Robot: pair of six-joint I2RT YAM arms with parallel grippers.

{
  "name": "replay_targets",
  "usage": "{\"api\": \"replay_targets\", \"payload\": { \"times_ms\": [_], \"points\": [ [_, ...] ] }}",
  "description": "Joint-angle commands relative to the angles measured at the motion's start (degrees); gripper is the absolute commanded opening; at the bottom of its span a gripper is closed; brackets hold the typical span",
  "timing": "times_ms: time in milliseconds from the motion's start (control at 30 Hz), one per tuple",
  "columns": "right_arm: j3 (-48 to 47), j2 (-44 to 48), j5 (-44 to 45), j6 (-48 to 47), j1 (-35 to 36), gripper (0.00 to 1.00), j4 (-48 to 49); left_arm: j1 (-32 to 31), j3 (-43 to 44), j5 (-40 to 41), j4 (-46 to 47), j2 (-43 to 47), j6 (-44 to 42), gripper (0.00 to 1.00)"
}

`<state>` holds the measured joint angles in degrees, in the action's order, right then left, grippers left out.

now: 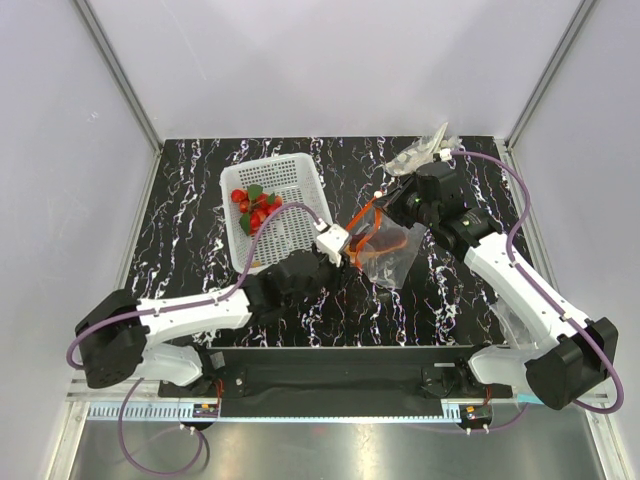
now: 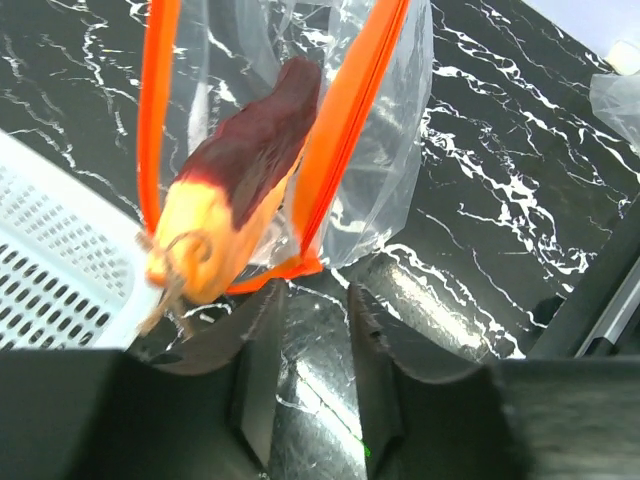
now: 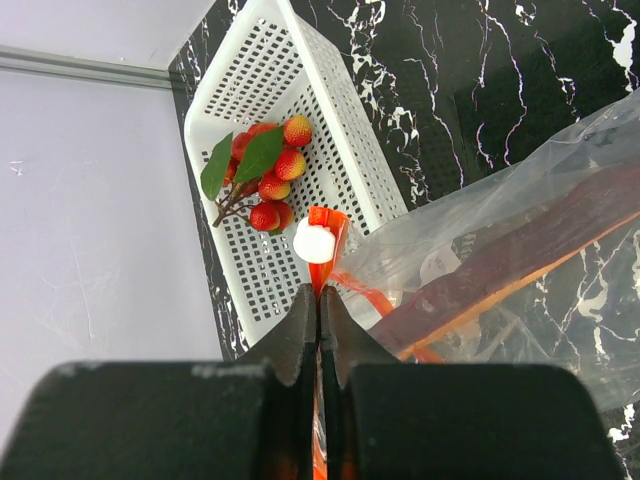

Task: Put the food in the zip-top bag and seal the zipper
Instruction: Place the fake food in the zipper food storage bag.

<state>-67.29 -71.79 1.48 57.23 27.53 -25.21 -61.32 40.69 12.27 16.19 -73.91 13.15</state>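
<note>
- We see the right gripper [image 3: 319,292] pinched tight on the zipper [image 2: 155,110], next to a small white slider [image 3: 315,243], holding the mouth of the zip-top bag [image 2: 390,150] up off the black marbled table [image 2: 500,200].
- The left gripper [image 2: 310,300] has its jaws apart with bare table between them. It grips nothing and sits just below the lower corner of the bag's mouth.
- The long red-orange piece [image 2: 245,170] lies in the open mouth between the two orange strips, dark end inward. Its orange end seems to poke out past the strip, though the blur leaves us unsure.
- The red round pieces [image 3: 270,180] and green leaves [image 3: 260,155] lie clustered in the white basket [image 1: 290,185], just beside the bag.
- A clear plastic wad [image 1: 425,152] rests at the table's far edge, behind the right arm.
</note>
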Motion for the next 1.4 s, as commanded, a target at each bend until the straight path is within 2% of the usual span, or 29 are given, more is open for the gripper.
{"api": "replay_targets", "payload": {
  "times_ms": [0, 200, 400, 500, 533, 700, 833, 933, 1033, 1133, 1233, 1367],
  "points": [
    [-1.88, 1.21, 0.81, -0.02, -0.28, 0.00, 2.09, 0.59, 3.95, -2.60, 4.29, -2.29, -1.02, 0.33],
    [-1.62, 1.47, 0.46, -0.02, -0.28, 0.00, 2.45, 1.64, 5.89, -2.52, 4.38, -5.01, -1.72, 0.27],
    [-1.44, 1.83, -0.07, -0.10, -0.28, 0.00, 2.62, 2.43, 8.00, -3.04, 4.56, -7.47, -2.95, 0.26],
    [-1.44, 1.92, -0.07, -0.02, -0.28, 0.00, 2.62, 2.52, 9.41, -3.13, 4.03, -9.32, -4.09, 0.20],
    [-1.44, 2.00, -0.07, -0.02, -0.28, 0.00, 2.62, 2.52, 9.76, -2.96, 3.86, -10.11, -4.18, 0.14],
    [-1.71, 2.35, 0.37, -0.19, -0.28, 0.00, 2.10, 2.52, 11.08, -3.22, 3.24, -12.22, -4.97, 0.00],
    [-2.85, 2.01, 1.60, -2.38, -0.20, 0.00, 0.87, 2.43, 12.57, -5.06, -0.09, -11.18, -6.20, 0.00],
    [-4.87, 1.48, 4.15, -7.29, -0.28, 0.00, -0.37, 2.52, 15.82, -7.86, -7.81, -8.98, -7.60, 0.00],
    [-7.59, -0.19, 5.11, -13.53, -0.37, 0.00, -1.06, 2.52, 20.72, -11.72, -22.71, -7.48, -9.36, 0.00],
    [-11.10, -3.44, 3.98, -18.64, -0.90, 0.00, -1.86, 2.52, 26.00, -15.42, -33.02, -7.21, -10.24, 0.00],
    [-14.80, -7.13, 3.10, -21.19, -1.86, 0.00, -2.83, 2.43, 35.92, -18.15, -52.49, -9.57, -9.02, 0.00],
    [-14.11, -9.33, -2.68, -22.08, -4.76, 0.00, 3.04, 0.77, 48.40, -21.06, -66.52, -12.48, -7.08, 0.00]
  ]
}}
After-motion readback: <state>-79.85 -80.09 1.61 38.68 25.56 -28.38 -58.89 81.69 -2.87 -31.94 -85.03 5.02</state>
